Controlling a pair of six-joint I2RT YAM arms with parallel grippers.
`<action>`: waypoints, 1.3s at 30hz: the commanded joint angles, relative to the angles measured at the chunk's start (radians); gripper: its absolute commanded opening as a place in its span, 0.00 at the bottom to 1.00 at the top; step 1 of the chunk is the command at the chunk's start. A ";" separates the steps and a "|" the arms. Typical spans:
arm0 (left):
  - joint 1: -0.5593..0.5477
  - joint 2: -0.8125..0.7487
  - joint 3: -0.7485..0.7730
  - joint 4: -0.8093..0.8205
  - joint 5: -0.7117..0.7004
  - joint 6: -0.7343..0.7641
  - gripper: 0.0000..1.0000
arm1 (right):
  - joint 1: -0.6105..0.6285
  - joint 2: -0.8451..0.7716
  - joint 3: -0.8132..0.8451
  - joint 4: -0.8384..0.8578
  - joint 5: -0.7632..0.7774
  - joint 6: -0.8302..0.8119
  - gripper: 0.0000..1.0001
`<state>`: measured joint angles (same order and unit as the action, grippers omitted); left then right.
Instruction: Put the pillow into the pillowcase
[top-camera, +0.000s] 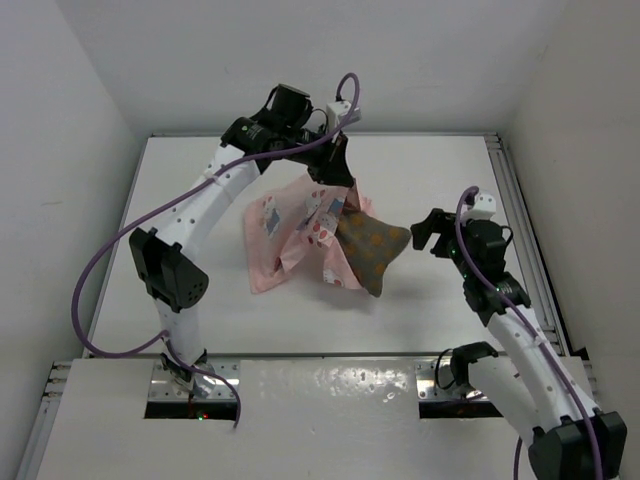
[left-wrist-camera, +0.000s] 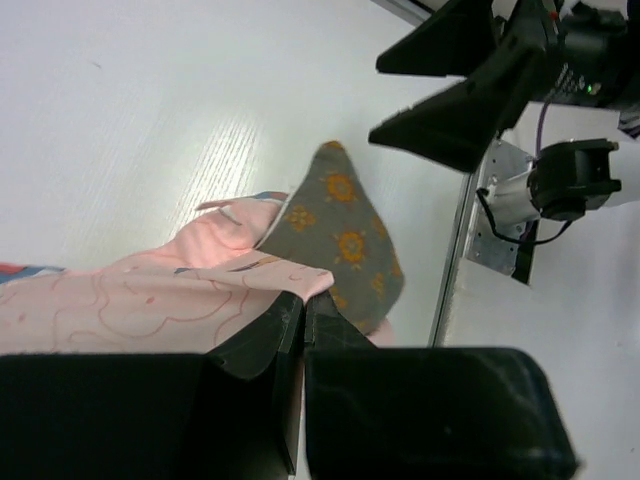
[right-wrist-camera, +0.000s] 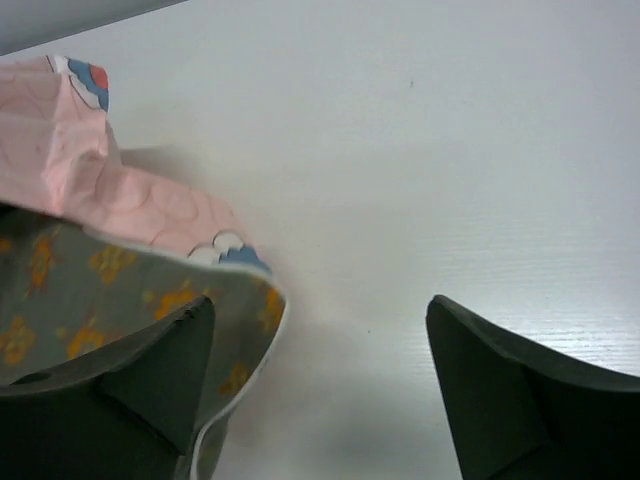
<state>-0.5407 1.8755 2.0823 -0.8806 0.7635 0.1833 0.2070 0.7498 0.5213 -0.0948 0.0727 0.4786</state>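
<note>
pillow sitting mid-frame, half inside pillowcase, corner poking right | likely handling soft, light, floppy | left gripper pinching pillowcase rim, holding it raised | right gripper gaping beside the exposed corner, probably the best hold

Left arm arched high, left fingers pinched tight together; right arm lower, right fingers spread wide.
</note>
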 joint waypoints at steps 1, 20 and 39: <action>0.004 -0.122 0.013 0.046 0.031 0.082 0.00 | -0.050 0.078 0.065 0.122 -0.069 0.043 0.81; -0.021 -0.145 -0.013 0.022 0.042 0.136 0.00 | 0.040 0.491 -0.241 0.863 -0.608 0.291 0.91; -0.019 -0.182 -0.064 0.009 -0.032 0.153 0.00 | 0.250 0.646 -0.150 1.014 -0.556 0.373 0.00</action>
<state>-0.5549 1.7863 2.0102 -0.9695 0.7113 0.3325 0.4377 1.4513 0.3416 0.9276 -0.4873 0.9016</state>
